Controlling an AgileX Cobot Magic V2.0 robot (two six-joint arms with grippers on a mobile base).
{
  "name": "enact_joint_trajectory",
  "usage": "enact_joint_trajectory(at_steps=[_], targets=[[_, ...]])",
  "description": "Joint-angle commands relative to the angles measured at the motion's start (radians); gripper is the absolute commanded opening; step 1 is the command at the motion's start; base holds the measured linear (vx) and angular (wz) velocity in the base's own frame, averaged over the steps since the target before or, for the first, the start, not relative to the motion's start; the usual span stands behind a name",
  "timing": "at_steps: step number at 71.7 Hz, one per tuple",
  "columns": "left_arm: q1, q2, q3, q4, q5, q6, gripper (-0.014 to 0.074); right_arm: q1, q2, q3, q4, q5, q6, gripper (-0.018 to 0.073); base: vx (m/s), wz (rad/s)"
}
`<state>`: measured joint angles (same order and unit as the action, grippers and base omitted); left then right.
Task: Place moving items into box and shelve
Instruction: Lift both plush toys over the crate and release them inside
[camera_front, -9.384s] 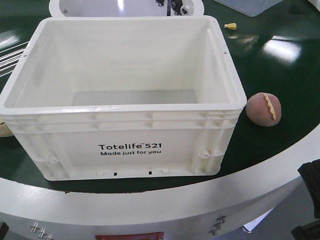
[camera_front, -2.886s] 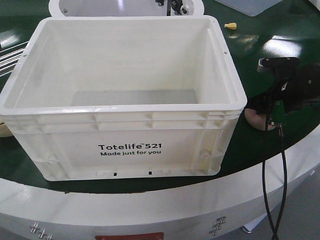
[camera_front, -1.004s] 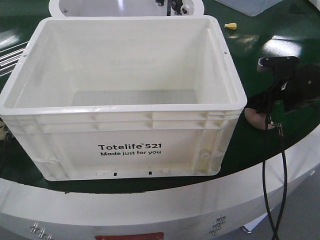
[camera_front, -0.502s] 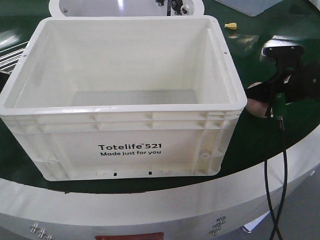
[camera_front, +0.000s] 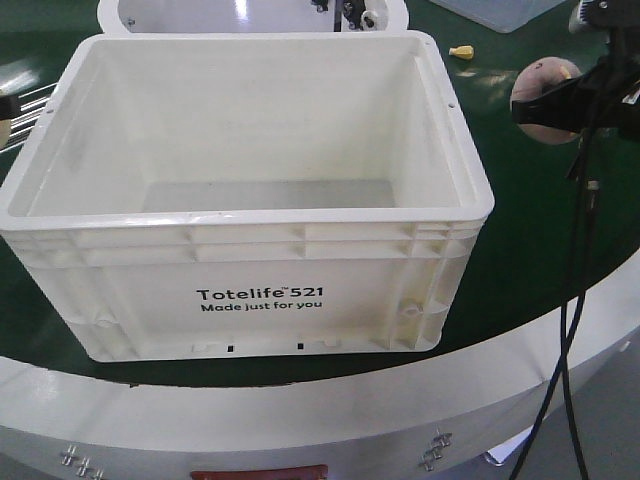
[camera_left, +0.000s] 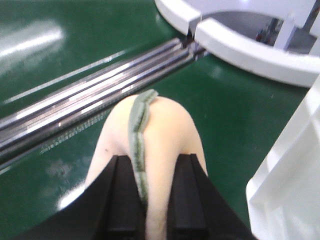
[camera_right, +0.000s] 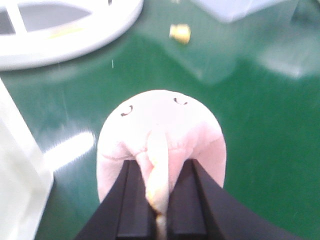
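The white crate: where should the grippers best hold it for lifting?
Probably the overhanging rim at its left and right walls, approached from both sides at once: the crate stands upright and wide, and that rim offers an edge to pinch.

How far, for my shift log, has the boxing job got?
Done: both lumps are gripped, the pink lump in the right gripper and the beige lump in the left gripper. In hand: the pink lump is held up beside the crate, outside its right rim. Left: the crate is empty, so both need dropping in, then the crate needs shelving.
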<state>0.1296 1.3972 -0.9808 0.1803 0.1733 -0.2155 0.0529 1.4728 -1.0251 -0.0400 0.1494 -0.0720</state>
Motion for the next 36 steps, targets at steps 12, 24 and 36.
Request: enact_joint_trajectory(at_steps=[12, 24, 36], targets=[[-0.003, -0.151, -0.027, -0.003, -0.135, -0.008, -0.0020, 0.000, -0.147, -0.026, -0.008, -0.105, -0.019, -0.0015, 0.00, 0.00], [-0.007, -0.230, -0.027, -0.012, -0.173, -0.008, -0.0020, 0.001, -0.212, -0.026, -0.003, -0.131, -0.026, -0.0015, 0.00, 0.00], [-0.033, -0.286, -0.027, -0.014, -0.239, -0.026, -0.0020, 0.035, -0.254, -0.026, -0.006, -0.168, -0.033, -0.0015, 0.00, 0.00]])
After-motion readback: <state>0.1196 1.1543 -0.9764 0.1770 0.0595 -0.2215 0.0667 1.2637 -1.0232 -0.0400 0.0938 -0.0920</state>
